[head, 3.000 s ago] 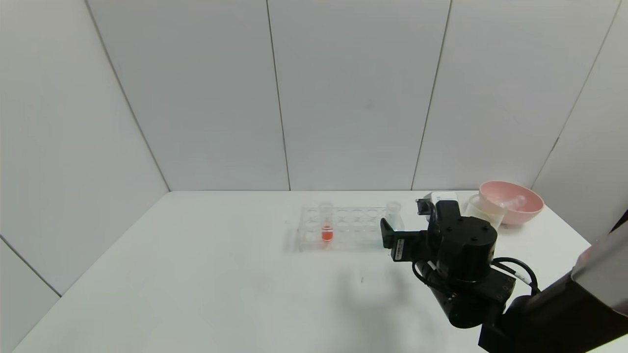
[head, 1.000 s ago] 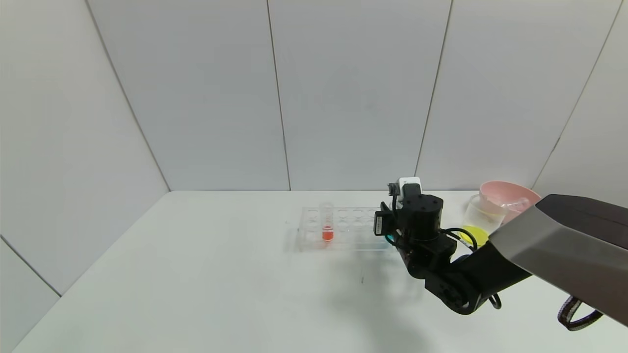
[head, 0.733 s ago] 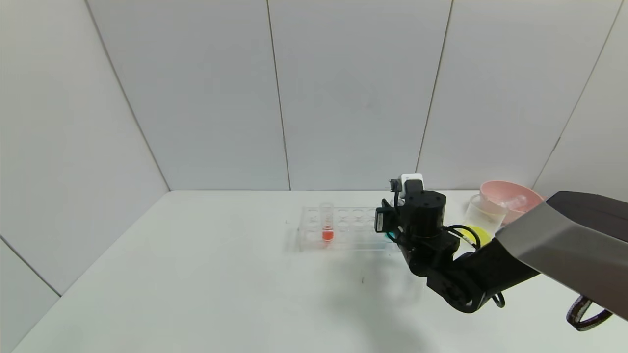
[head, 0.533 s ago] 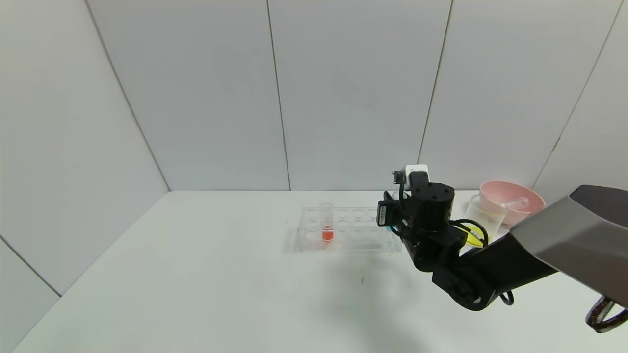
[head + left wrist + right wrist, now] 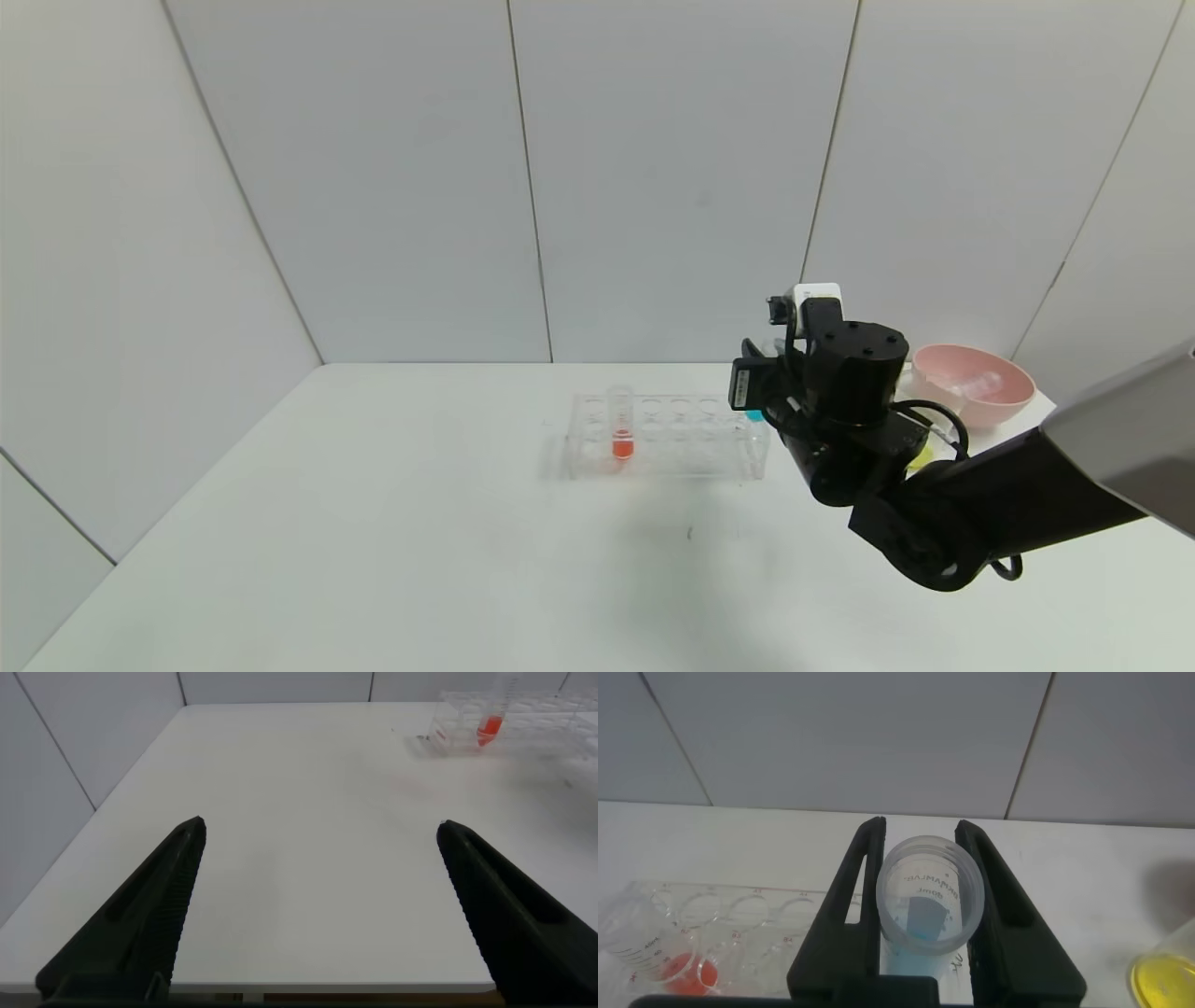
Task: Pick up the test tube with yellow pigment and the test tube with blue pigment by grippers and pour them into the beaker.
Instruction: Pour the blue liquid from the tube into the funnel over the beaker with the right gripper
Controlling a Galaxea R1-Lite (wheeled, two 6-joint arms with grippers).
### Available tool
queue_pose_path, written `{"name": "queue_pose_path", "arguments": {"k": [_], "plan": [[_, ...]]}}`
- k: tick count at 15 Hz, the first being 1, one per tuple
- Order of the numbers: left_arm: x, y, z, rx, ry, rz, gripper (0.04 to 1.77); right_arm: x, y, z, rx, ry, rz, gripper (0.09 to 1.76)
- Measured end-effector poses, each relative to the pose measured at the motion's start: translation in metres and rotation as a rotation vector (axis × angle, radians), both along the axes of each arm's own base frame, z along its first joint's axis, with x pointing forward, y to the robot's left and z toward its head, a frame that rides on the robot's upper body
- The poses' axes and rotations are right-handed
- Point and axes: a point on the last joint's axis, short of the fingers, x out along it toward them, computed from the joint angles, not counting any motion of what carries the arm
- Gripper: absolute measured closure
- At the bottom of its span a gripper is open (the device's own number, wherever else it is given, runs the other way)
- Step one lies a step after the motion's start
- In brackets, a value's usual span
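Nearest, toward the table [image 5: 373,560]'s left front edge: left gripper [image 5: 318,905], idle, fingers spread wide over bare white top, holding nothing.

Further in, right of centre: right gripper [image 5: 920,905], raised above the table, fingers clamped narrow on the test tube with blue pigment [image 5: 926,905]. Tube upright between the fingers, open mouth up, cyan liquid low inside; only a cyan speck visible from the head camera [image 5: 752,416], just off the right end of the clear rack [image 5: 665,437].

In the rack's left part: a tube with orange-red liquid [image 5: 622,425], upright.

Just right of the gripper, toward the table's right edge: the beaker [image 5: 1167,975], yellow liquid at its bottom, mostly hidden behind the wrist in the head view.

Farthest, at the far right corner: pink bowl [image 5: 973,385].
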Motion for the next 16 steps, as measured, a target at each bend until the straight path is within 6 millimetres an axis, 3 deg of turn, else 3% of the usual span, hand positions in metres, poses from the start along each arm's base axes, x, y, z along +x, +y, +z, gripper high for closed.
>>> {"name": "queue_pose_path", "arguments": {"k": [4, 8, 12, 16], "plan": [[0.0, 0.0, 0.0, 0.0, 0.0, 0.0, 0.05, -0.002, -0.006, 0.006, -0.009, -0.002, 0.009, 1.27], [0.0, 0.0, 0.0, 0.0, 0.0, 0.0, 0.05, 0.0, -0.034, 0.013, -0.033, 0.032, 0.08, 1.27], [0.0, 0.0, 0.0, 0.0, 0.0, 0.0, 0.05, -0.01, -0.081, 0.024, -0.039, 0.099, 0.272, 1.27], [0.0, 0.0, 0.0, 0.0, 0.0, 0.0, 0.05, -0.029, -0.148, 0.035, -0.083, 0.171, 0.434, 1.27]]}}
